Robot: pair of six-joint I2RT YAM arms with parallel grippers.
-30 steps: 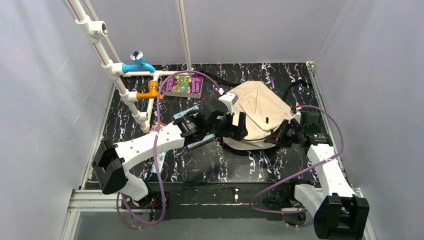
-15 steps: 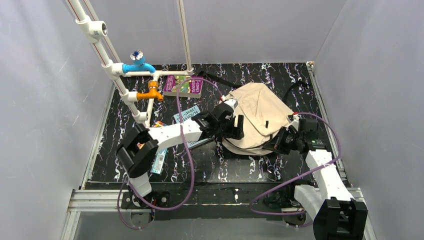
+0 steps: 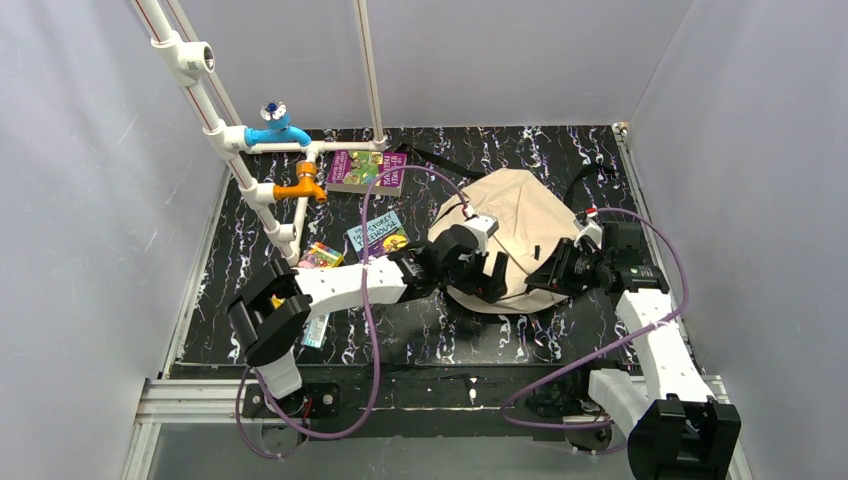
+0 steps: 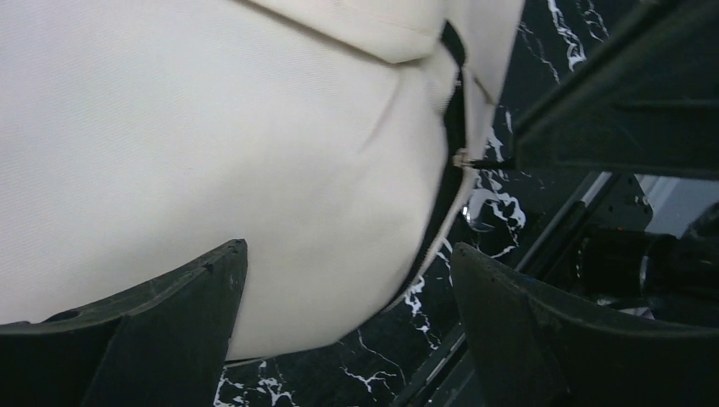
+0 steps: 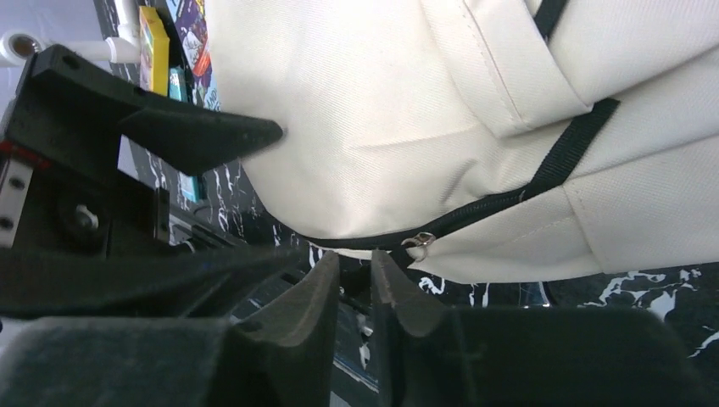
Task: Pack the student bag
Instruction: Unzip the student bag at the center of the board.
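Since the right gripper sits barely parted, empty, beside the backpack zipper pull, it should pinch squarely while the wide-open, empty left gripper braces fabric

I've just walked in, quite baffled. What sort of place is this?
Probably a robotics test cell: plain white walls box in a black marbled table, a left arm and a right arm are bolted at its edge, and a beige backpack lies between them.

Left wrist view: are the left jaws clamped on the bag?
No. The left jaws stand wide apart, and the student bag lies beyond them, with no fabric pinched between them.
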